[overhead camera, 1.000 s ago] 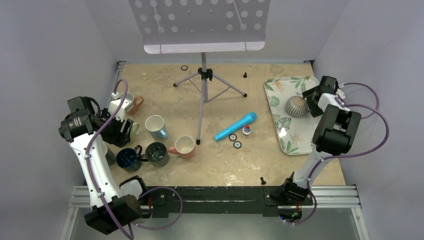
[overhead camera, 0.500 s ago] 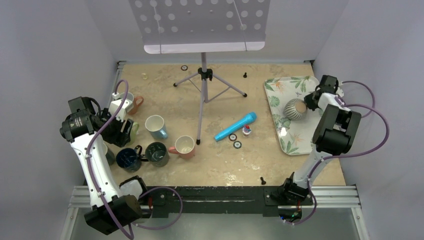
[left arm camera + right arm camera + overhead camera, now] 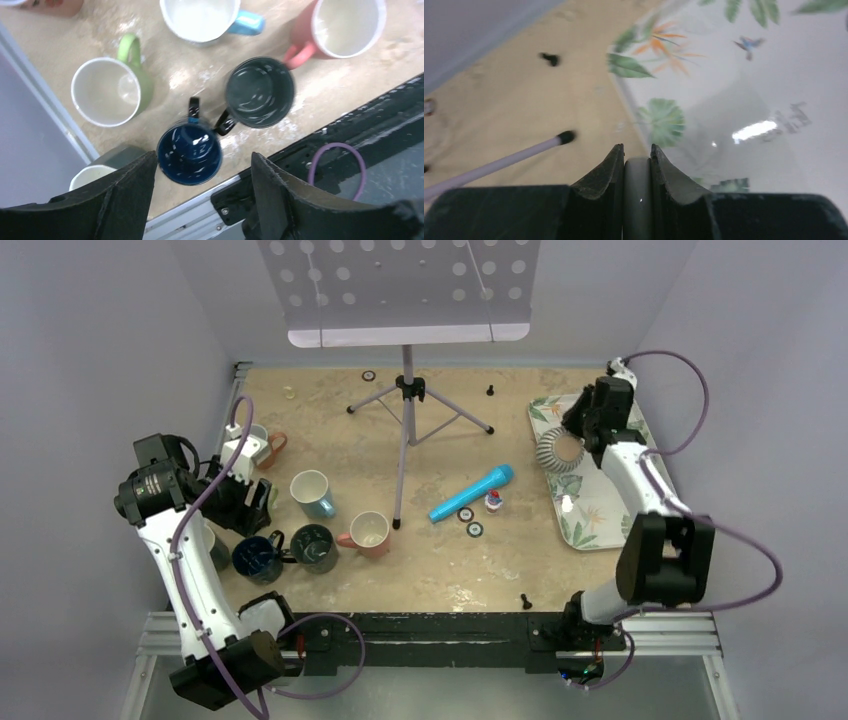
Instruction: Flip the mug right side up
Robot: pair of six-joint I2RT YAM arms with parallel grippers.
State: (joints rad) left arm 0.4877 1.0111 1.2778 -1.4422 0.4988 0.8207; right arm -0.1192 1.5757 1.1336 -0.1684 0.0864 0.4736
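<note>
The mug (image 3: 557, 451) is grey and ribbed. It hangs tilted over the left edge of the floral tray (image 3: 592, 512), with its mouth turned mostly down. My right gripper (image 3: 585, 426) reaches in from the right and is shut on its handle. In the right wrist view the grey handle (image 3: 637, 192) is pinched between the two fingers of the right gripper (image 3: 637, 152), with the tray (image 3: 744, 90) below. My left gripper (image 3: 250, 502) hovers open over the cluster of mugs at the left. In the left wrist view the left gripper (image 3: 204, 159) holds nothing.
Several upright mugs stand at the left: green (image 3: 106, 91), white with a blue handle (image 3: 201, 18), pink (image 3: 350, 26), dark grey (image 3: 259, 92) and dark blue (image 3: 189, 154). A music stand (image 3: 405, 390) occupies the back centre. A blue microphone (image 3: 472, 492) lies mid-table.
My right gripper closed on the mug's handle, then lifted the mug off the tray and swung it back and left, tipping it a little, still mostly upside down. The left arm barely moved.
</note>
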